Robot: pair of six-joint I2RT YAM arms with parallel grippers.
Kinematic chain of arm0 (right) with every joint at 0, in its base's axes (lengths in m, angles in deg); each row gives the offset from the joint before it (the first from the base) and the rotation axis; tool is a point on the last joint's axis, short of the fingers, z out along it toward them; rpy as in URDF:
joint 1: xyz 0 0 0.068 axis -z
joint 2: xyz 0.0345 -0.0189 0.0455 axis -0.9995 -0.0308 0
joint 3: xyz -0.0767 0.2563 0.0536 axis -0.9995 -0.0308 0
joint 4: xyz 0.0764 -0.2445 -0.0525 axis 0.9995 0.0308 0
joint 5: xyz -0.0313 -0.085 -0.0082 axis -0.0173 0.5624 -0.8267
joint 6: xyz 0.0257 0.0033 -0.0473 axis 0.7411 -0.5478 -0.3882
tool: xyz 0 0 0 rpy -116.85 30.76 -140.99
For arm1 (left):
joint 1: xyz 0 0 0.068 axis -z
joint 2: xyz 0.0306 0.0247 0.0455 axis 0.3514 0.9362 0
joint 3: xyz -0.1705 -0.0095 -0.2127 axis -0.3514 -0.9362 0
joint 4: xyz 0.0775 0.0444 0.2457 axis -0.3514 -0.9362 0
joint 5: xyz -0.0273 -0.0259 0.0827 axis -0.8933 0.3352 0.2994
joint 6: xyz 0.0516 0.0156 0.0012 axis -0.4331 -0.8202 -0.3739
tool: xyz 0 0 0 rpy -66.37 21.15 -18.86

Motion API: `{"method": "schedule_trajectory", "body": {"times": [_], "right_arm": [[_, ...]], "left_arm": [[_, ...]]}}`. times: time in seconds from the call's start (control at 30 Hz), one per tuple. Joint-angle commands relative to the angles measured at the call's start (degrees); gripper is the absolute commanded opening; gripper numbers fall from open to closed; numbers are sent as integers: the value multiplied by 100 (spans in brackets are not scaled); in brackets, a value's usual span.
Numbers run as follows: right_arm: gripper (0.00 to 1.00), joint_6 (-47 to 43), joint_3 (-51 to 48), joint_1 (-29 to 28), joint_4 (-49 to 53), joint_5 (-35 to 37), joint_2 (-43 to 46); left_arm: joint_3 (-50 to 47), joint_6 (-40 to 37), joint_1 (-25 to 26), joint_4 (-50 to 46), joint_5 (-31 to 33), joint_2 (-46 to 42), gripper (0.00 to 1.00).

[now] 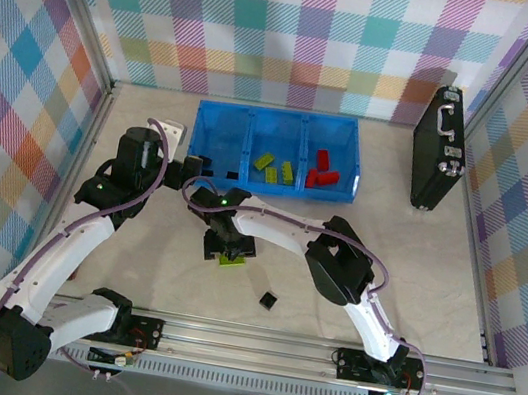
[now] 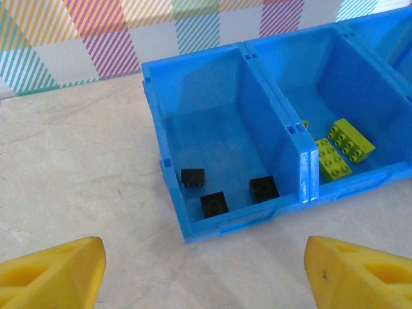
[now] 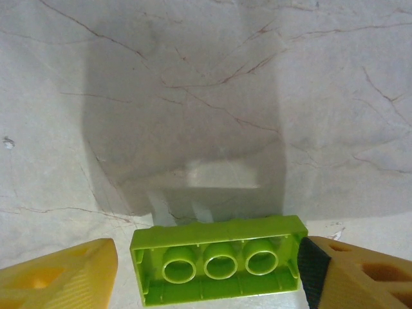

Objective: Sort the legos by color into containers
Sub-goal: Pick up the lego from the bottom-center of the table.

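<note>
**Top view.** The blue tray [image 1: 278, 115] sits on the counter [image 1: 432, 286], with three compartments side by side. A black briefcase [image 1: 437, 151] stands beyond one end of the tray, well apart from it. The tray's compartment at that end holds red bricks [image 1: 324, 172], and the middle one holds green bricks [image 1: 274, 167]. The left claw [image 1: 196, 166] is at the tray's front wall, by the compartment farthest from the briefcase. The right claw [image 1: 228, 245] stands in front of the tray, apart from it and directly over a loose green brick [image 1: 229, 261] on the counter. A loose black brick [image 1: 268, 301] lies alone, farther from the tray.

**Left wrist view.** The left claw's yellow fingers [image 2: 58, 273] are spread wide with nothing between them, over bare counter just in front of the tray. The end compartment [image 2: 212, 84] holds three black bricks [image 2: 214, 203] near its front wall. In the next compartment, two green bricks lie touching each other.

**Right wrist view.** The loose green brick lies between the right claw's fingers [image 3: 58, 277]. Its hollow underside, with three round tubes, faces the camera. The claw is spread. A narrow gap shows between one finger and the brick. The dark pad [image 3: 312, 264] of the other finger is at the brick's end, but I cannot tell whether it touches.
</note>
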Motion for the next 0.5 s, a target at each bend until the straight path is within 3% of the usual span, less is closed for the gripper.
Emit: {"method": "schedule_trajectory", "body": {"times": [0.0,0.47], "right_arm": [[75,15,74,-50,209,-28,-227],[74,5,31,-50,203,-32,-301]], "left_arm": [[178,6,-23,51,-166,-79,81],[181,8,-23,39,-167,-67,81]]}}
